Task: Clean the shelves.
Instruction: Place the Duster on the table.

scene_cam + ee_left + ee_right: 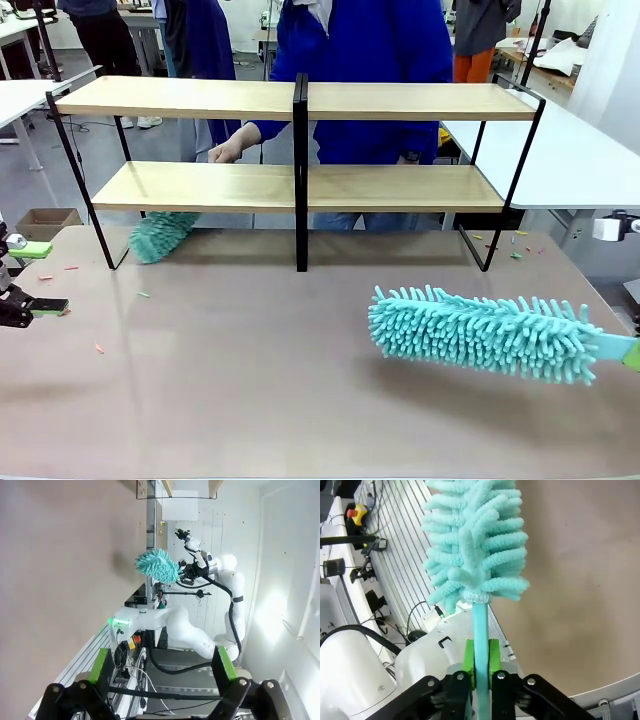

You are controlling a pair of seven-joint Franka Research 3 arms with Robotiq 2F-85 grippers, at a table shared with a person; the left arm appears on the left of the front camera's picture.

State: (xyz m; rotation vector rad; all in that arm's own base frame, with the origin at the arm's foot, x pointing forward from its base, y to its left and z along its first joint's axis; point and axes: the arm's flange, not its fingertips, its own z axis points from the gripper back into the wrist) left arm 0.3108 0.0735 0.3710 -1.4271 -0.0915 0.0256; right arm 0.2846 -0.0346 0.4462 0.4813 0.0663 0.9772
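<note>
Front view, left to right: the left gripper (40, 278) waits at the table's (250, 400) left edge, its green-padded fingers spread with nothing between them. Behind it, the shelves (300, 185) stand across the far half of the table, a person's hand (226, 151) behind the lower board and a second teal duster (160, 235) lying under that tier. At right, the right gripper (481, 662) pinches the handle of a teal microfibre duster (485, 332), held low over the tabletop in front of the shelves.

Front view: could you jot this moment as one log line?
right gripper shut on teal duster above table | left gripper open | person's duster under shelves
</note>
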